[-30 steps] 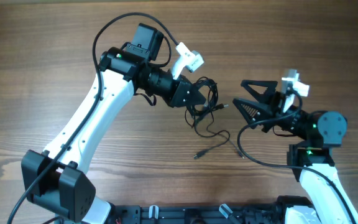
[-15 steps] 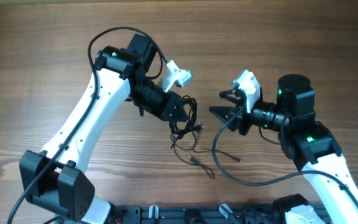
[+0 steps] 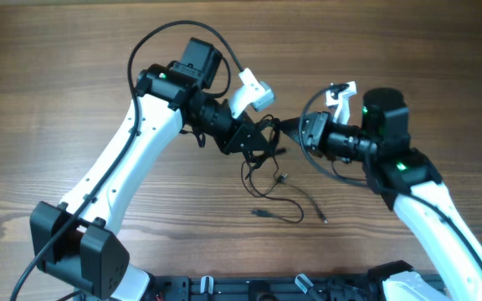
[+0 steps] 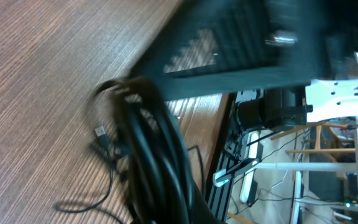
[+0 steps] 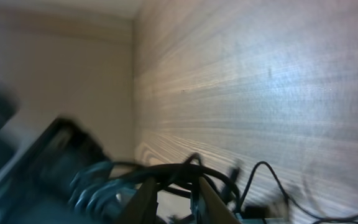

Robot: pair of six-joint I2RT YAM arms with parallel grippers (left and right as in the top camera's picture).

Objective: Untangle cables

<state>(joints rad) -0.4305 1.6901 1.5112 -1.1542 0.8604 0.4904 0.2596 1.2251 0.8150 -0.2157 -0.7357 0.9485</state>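
Left claw (image 3: 259,142) is gripping the knotted cables (image 3: 272,134), holding them raised. Loose strands are hanging below it, plug tips lying on the surface (image 3: 57,84). Right claw (image 3: 286,127) is meeting the bundle directly opposite; blurred, cannot tell its grip.

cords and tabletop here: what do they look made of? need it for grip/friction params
Thin black cords: likely rubber- or PVC-jacketed wire, smooth with a faint sheen; they sag into limp loops. Their small plug tip is too small to judge.
Brown tabletop: wood or wood-look laminate, matte; fine straight grain lines and only a soft, pale glare. Which of the two cannot be told.
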